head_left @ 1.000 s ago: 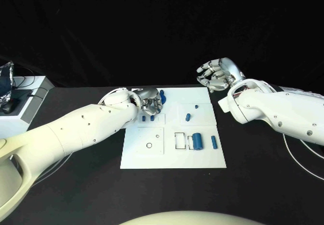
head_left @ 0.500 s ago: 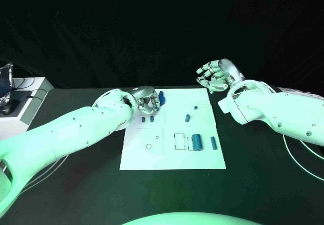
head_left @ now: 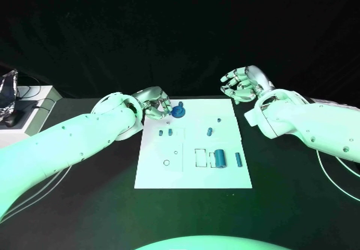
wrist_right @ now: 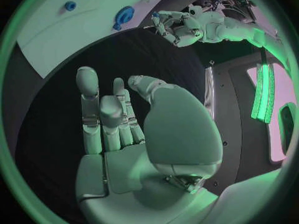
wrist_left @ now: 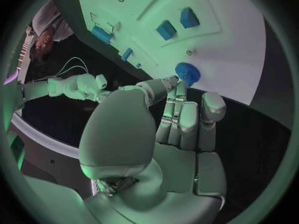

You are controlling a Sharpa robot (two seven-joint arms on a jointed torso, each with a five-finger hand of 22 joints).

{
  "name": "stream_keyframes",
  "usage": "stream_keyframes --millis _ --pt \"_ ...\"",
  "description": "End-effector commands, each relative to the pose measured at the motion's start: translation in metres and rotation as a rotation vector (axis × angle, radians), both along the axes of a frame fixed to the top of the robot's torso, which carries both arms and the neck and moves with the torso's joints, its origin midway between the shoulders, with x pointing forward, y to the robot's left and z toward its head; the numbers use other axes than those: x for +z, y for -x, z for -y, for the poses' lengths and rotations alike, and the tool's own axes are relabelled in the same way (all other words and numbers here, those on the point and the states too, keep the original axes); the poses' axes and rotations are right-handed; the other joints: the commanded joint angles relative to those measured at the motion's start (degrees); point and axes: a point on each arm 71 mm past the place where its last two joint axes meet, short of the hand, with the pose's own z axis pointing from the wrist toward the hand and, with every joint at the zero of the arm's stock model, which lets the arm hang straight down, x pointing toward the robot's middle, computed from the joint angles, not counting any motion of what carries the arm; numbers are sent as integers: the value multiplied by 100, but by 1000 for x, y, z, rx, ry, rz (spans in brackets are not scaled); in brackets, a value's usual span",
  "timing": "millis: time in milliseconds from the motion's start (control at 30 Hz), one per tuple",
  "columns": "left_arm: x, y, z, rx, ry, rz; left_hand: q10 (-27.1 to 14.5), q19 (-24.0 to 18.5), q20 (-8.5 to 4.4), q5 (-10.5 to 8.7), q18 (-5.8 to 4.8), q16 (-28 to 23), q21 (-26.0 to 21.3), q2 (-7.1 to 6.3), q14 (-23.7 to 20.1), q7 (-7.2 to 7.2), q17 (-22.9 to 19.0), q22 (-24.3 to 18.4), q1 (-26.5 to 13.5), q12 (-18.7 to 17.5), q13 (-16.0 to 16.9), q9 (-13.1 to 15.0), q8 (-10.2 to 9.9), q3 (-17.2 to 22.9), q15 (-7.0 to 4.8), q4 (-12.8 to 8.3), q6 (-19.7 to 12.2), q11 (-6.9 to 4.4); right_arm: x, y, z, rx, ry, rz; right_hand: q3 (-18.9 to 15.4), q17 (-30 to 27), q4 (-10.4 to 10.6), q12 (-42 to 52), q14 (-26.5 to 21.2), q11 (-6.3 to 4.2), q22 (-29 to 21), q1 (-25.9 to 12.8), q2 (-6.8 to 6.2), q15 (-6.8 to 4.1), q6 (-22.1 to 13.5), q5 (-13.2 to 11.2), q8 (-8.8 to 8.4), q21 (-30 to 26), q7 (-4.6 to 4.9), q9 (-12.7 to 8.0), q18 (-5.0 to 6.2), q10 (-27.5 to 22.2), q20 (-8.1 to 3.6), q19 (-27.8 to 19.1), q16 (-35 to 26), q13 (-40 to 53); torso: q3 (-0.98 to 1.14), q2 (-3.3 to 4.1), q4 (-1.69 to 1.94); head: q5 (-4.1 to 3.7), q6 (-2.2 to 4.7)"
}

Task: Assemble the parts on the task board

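Left hand (head_left: 154, 102), upper left of board (head_left: 225, 177): fingers closed on a small blue part, fingertips beside the blue gear (head_left: 178, 111) at the board's far edge. Right hand (head_left: 244, 83), upper right: half-curled, empty. Advise keeping fingers closed squarely round the small part while moving it.

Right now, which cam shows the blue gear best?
Left wrist view: the blue gear shows toothed, near the task board's edge, by the left hand's fingertips. Head view shows it smaller; right wrist view distant, edge-on.

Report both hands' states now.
Left hand: holds a small blue part, fingertips closed on it beside the round blue gear-like part.
Right hand: fingers curled loosely, holds nothing.
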Motion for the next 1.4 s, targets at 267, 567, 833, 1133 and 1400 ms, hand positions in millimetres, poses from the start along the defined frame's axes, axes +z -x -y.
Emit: stream_keyframes --millis 267,567,833,1133,1400 --pt "-7 -1 -12 16 -48 -80 55 25 -7 19 -104 16 12 0 18 10 -68 0 -58 -38 5 7 -31 14 10 -14 30 5 0 0 1 8 4 2 -17 5 -31 -29 0 3 2 -52 2 28 13 13 12 -20 27 6 63 36 30 22 -24 -16 -11 -29 21 19 -35" --pt "-17 -2 -12 21 -75 -81 61 27 -6 17 -105 13 13 3 14 7 -77 2 -62 -46 6 8 -31 15 9 -14 35 3 -1 0 -1 11 4 1 -17 5 -31 -29 0 3 2 -52 2 28 13 13 12 -20 27 6 63 36 30 22 -24 -16 -8 -11 10 29 -27" --pt "-22 -3 -8 19 -75 -84 73 22 -6 15 -103 9 10 6 10 4 -91 -2 -69 -59 7 11 -33 14 7 -13 43 0 -1 0 -1 13 3 0 -17 5 -31 -29 0 3 2 -52 2 28 13 13 12 -20 27 6 63 36 30 22 -24 -16 -6 -6 13 23 -37" --pt "-24 -3 -2 11 -69 -85 78 18 -6 13 -102 8 7 3 10 3 -94 -5 -77 -67 8 12 -35 11 7 -13 45 0 -1 0 -2 15 3 0 -18 -5 -37 -49 -4 2 -11 -57 1 27 16 15 13 -44 25 7 67 45 30 17 -36 -34 -5 -10 13 18 -46" --pt "-26 -3 0 10 -71 -90 88 19 -5 9 -103 7 7 0 11 2 -93 -3 -94 -87 9 14 -40 4 6 -9 50 -1 -1 0 -3 17 3 0 -18 -5 -37 -49 -4 2 -11 -57 1 27 16 15 13 -44 25 7 67 45 30 17 -36 -34 -2 -13 13 12 -47"
